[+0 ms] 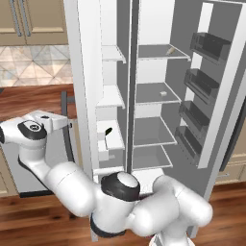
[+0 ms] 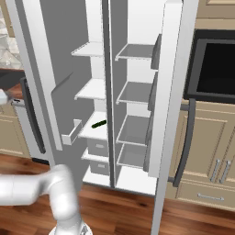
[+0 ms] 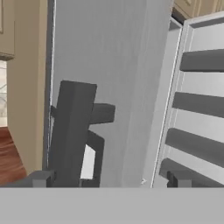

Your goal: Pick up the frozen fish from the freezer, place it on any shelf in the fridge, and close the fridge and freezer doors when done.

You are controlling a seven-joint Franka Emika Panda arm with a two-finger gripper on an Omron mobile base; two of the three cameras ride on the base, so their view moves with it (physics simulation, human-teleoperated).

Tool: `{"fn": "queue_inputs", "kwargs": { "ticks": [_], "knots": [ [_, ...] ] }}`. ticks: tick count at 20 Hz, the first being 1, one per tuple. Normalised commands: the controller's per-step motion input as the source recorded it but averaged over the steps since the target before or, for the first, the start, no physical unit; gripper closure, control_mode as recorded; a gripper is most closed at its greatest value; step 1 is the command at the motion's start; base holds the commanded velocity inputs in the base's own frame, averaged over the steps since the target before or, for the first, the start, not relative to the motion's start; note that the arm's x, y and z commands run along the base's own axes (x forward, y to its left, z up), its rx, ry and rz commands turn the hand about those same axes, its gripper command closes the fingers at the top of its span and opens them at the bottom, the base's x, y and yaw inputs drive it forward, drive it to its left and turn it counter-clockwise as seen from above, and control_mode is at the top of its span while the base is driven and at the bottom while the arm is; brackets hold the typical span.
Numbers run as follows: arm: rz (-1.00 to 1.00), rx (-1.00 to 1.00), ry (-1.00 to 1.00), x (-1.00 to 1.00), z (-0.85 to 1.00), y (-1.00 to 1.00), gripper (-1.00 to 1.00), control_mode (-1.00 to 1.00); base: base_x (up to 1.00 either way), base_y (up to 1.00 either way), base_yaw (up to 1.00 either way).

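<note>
Two compartments to reckon with: freezer (image 1: 111,96), narrow, on the left; fridge (image 1: 153,91), wider, beside it. Fridge and freezer doors (image 1: 216,96) both swung wide. At the door-closing step, the fish already moved to the fridge. Best to bring the hand against the freezer door's outer face, clear of its dark handle (image 3: 72,131), then push it shut, leaving the long, thin, dark green thing on a middle freezer shelf lying there. Keep the gripper (image 3: 109,180) empty until both doors are shut.

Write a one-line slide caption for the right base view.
Both refrigerator doors stand open; a small dark item lies on a freezer shelf.
</note>
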Motion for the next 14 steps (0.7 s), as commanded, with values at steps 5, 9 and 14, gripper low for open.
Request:
{"fn": "queue_inputs", "kwargs": {
  "ticks": [5,9,14],
  "knots": [
    [-0.03,-0.02,0.0,0.63,-0.08,0.18,-1.0,-1.0,0.0,0.0,0.0],
    [-0.01,-0.02,0.0,0.41,-0.07,0.0,-1.0,-1.0,0.0,0.0,0.0],
    [-0.04,-0.01,0.05,0.02,-0.03,-0.32,-1.0,-1.0,0.0,0.0,0.0]
  ]
}}
